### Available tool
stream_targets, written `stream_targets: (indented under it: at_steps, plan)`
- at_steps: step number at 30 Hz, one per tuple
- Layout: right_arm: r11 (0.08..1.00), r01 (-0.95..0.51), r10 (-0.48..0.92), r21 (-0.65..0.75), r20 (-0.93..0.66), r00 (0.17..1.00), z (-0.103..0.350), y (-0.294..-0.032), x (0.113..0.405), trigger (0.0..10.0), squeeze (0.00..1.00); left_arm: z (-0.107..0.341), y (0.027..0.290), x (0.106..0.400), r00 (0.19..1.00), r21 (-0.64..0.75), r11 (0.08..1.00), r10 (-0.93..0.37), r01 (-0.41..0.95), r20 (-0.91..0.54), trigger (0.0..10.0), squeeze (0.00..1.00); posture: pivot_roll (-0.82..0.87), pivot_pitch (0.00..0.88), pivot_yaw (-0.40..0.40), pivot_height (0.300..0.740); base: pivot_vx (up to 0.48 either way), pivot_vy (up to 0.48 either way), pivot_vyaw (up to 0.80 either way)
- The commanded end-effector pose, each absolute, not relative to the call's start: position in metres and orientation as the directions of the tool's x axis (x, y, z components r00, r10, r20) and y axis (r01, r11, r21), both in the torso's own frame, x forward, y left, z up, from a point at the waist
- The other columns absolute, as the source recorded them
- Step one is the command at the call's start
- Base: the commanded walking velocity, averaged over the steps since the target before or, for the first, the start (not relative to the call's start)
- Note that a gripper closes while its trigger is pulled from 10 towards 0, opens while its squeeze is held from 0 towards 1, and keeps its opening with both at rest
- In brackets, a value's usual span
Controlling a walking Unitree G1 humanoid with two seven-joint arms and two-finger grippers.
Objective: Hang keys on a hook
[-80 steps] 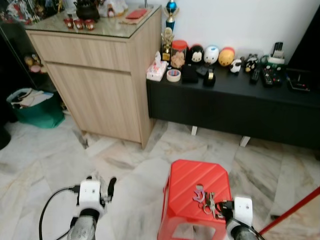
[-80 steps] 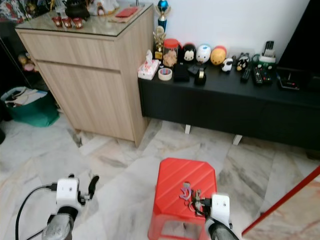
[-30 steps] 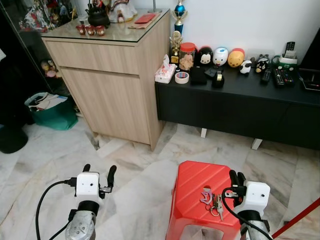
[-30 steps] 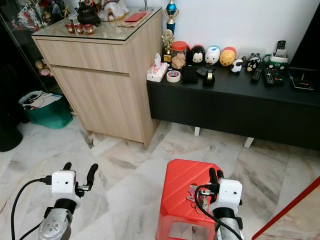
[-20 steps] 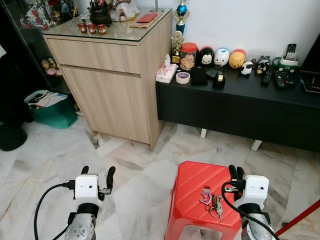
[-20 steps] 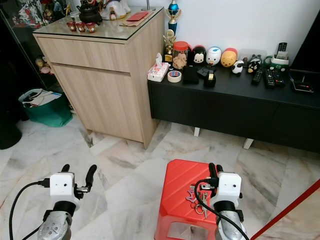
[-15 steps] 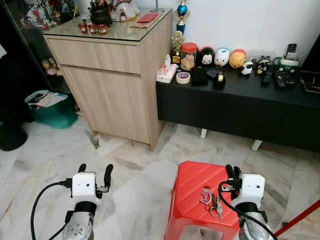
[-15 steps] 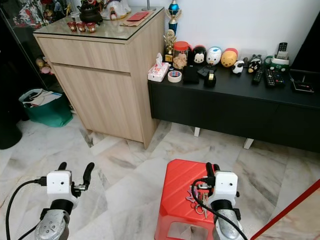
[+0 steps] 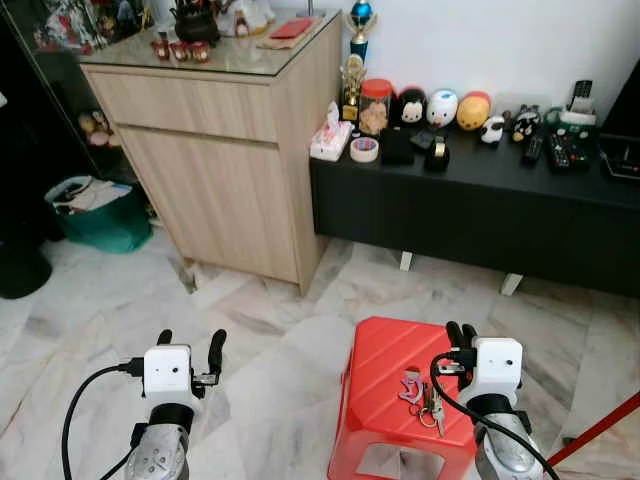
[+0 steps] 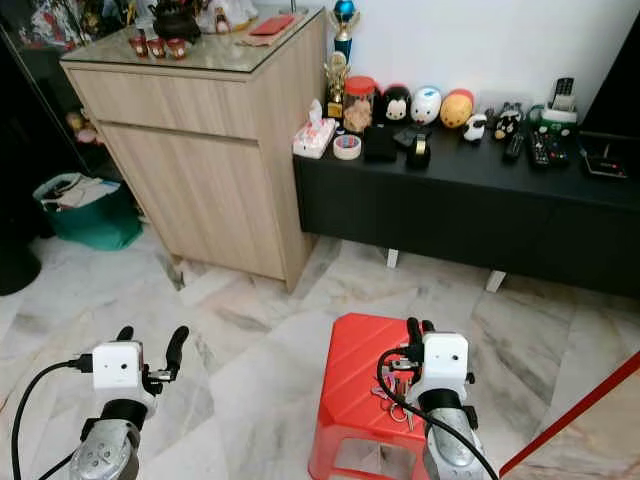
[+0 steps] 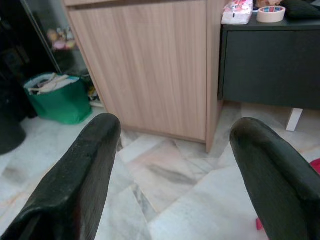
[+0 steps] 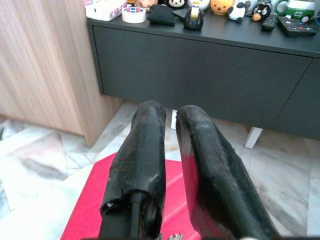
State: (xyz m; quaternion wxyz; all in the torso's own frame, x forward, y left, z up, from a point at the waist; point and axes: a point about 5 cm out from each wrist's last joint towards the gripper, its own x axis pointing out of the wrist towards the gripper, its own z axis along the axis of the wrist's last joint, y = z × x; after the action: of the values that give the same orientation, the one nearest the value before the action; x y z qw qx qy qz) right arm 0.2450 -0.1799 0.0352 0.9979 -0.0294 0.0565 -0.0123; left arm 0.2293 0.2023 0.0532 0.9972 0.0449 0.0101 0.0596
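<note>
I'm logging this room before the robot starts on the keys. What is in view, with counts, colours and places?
keys: one bunch, metal with a pink tag, on the red stool
stool: one, red, on the marble floor
cabinet: one, light wood, glass-topped, against the wall
low bench: one, black, beside the cabinet
tape roll: one, white, on the bench
tissue pack: one, white and pink, on the bench's end nearest the cabinet
bag: one, green, on the floor by the cabinet
left gripper: black fingers, open, above the floor
right gripper: black fingers, shut, above the stool beside the keys
</note>
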Motion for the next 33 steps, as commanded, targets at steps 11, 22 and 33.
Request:
stream_targets:
  at_steps: [11,22,33]
  plan:
    - [0.998,-0.010,0.005,-0.057,-0.093,0.996,0.0400,-0.1804,0.2466,10.0,0.00,0.0498,0.2037,0.2251,0.988,0.057,0.987,0.151,-0.148,-0.043,10.0,0.00,0.01,0.044,0.015,0.633,0.000,0.000,0.00]
    - [0.999,-0.039,0.036,-0.028,-0.095,0.995,0.0398,-0.1760,0.2484,10.0,1.00,0.0505,0.2024,0.2303,0.987,0.031,0.988,0.154,-0.152,-0.048,10.0,0.00,0.01,0.028,0.014,0.633,0.000,0.000,0.00]
    - [0.998,-0.058,0.058,-0.004,-0.103,0.993,0.0377,-0.1733,0.2484,10.0,1.00,0.0494,0.2025,0.2308,0.986,0.019,0.988,0.154,-0.154,-0.061,10.0,0.00,0.01,0.032,0.018,0.633,0.000,0.000,0.00]
